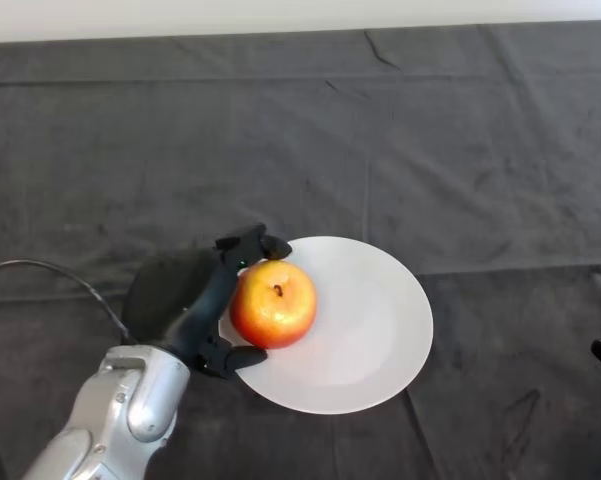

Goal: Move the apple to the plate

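A rounded silver-grey arm [120, 415] — glossy, smooth-shelled — ends in a black hand [208, 318] with thick fingers.

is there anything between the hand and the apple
Nothing: in the head view the left hand is curled round the apple, touching it, over the plate's left part.

arm [110, 420] — cut by lower-left edge | plate [380, 320] left rim — behind apple [273, 303]

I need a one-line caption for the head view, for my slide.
Left hand curled round the apple, over the left part of the white plate on the dark cloth.
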Controlling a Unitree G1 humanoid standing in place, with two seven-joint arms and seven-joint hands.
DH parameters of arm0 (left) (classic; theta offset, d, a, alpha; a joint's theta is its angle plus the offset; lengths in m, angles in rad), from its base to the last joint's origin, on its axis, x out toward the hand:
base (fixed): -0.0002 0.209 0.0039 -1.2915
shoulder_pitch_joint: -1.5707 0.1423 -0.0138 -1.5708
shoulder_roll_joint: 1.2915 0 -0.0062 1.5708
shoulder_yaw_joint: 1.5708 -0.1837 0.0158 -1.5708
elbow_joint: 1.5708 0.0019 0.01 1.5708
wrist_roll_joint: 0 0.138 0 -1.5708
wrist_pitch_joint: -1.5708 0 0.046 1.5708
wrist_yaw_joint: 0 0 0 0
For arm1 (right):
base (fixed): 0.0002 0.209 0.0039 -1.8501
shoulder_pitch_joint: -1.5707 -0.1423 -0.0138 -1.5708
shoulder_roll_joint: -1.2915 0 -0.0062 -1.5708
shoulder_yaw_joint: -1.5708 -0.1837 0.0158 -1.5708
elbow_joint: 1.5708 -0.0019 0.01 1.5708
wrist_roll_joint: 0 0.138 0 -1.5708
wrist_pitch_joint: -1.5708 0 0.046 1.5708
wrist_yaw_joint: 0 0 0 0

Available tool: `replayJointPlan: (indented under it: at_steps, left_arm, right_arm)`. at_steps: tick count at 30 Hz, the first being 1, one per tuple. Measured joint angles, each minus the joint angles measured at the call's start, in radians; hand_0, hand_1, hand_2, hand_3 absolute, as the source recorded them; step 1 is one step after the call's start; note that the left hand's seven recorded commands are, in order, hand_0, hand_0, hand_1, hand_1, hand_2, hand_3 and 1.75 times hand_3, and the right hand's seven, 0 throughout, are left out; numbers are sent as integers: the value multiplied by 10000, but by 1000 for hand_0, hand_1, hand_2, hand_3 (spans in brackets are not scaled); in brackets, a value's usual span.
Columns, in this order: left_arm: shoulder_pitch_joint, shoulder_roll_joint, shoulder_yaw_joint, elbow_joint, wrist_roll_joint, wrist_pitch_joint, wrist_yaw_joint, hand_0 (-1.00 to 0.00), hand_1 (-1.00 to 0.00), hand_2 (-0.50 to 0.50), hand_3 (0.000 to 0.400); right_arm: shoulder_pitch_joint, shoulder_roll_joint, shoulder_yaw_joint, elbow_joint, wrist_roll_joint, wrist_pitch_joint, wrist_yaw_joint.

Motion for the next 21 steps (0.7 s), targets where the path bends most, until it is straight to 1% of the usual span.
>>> replayJointPlan:
  at_steps: [7, 8, 9, 10, 11, 12, 13, 18, 21]
  left_arm:
    - [-1, 0, -50, 0, 38, -9, 67, -1000, -992, -4, 400]
    - [-2, 2, -51, 0, 38, -13, 67, -1000, -737, -131, 400]
    - [-2, 4, -51, 0, 38, -21, 68, -820, -125, -347, 328]
    - [-2, 6, -53, 1, 35, -30, 69, -514, 0, -257, 205]
    - [-2, 6, -73, 1, 35, -41, 69, -400, 0, -200, 160]
    - [-1, 7, -122, 1, 35, -45, 69, -35, 0, -18, 14]
    - [-1, 11, -187, 1, 31, -51, 67, 0, 0, 0, 0]
    - [-87, 40, -272, 1, -47, -187, 35, 0, 0, 0, 0]
    - [-206, 129, -167, 2, -329, -264, -94, 0, 0, 0, 0]
  right_arm:
    - [0, -1, 0, 0, 1, 0, 0]
    - [0, -1, 0, 0, 0, 0, 0]
    - [0, -1, 0, 0, 0, 0, 0]
    - [0, -1, 0, 0, 0, 0, 0]
    - [0, -1, 0, 0, 1, -1, 0]
    - [0, -1, 0, 0, 2, -1, 0]
    - [0, -1, 0, 0, 2, -2, 0]
    - [0, -1, 1, -1, 2, -6, 1]
    - [0, -1, 1, -2, 3, -6, 1]
